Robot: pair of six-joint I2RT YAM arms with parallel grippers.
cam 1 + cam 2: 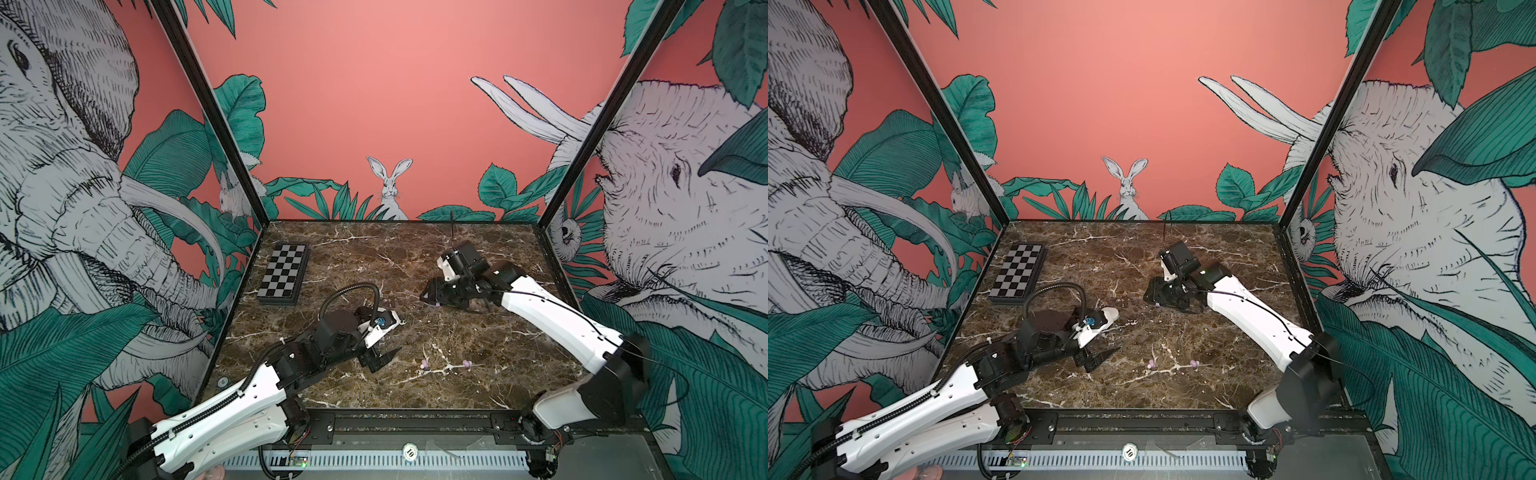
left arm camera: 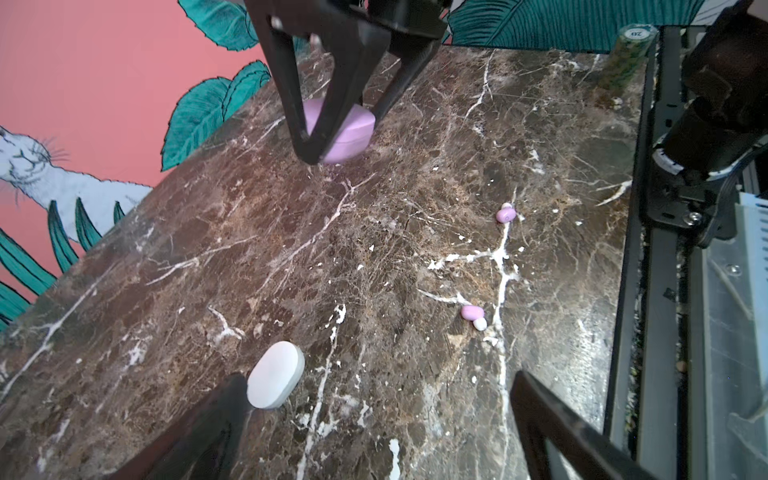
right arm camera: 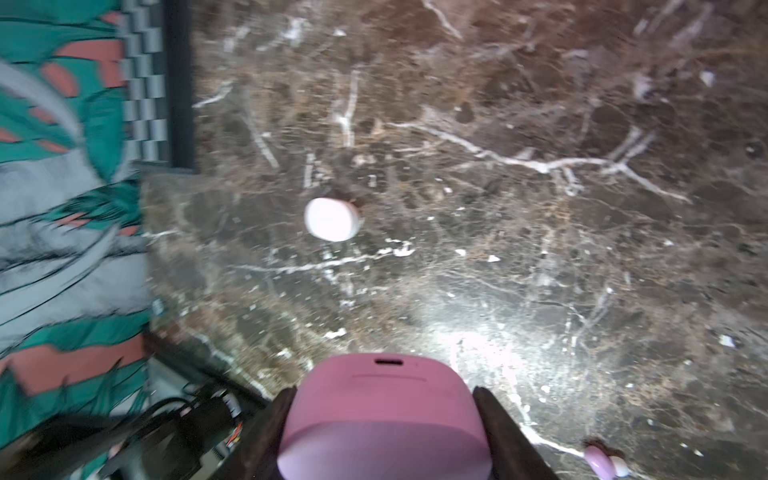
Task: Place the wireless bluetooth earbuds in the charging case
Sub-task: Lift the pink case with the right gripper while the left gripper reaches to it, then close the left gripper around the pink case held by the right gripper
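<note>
My right gripper (image 1: 432, 297) is shut on a lilac pebble-shaped charging case (image 3: 382, 415), its fingers on the case's two sides and the port end facing away. The left wrist view shows that case (image 2: 349, 133) tilted on edge, held well above the marble table. Two lilac earbuds (image 1: 424, 364) (image 1: 466, 364) lie loose near the table's front, also visible in the left wrist view (image 2: 506, 215) (image 2: 472, 312). My left gripper (image 2: 378, 376) is open and empty. A closed white case (image 2: 276, 375) lies beside one of its fingers.
A folded chessboard (image 1: 284, 274) lies at the back left of the marble table (image 1: 478, 386). A stack of chips (image 2: 627, 58) stands by the black front rail (image 1: 415, 419). Printed walls enclose the left, back and right.
</note>
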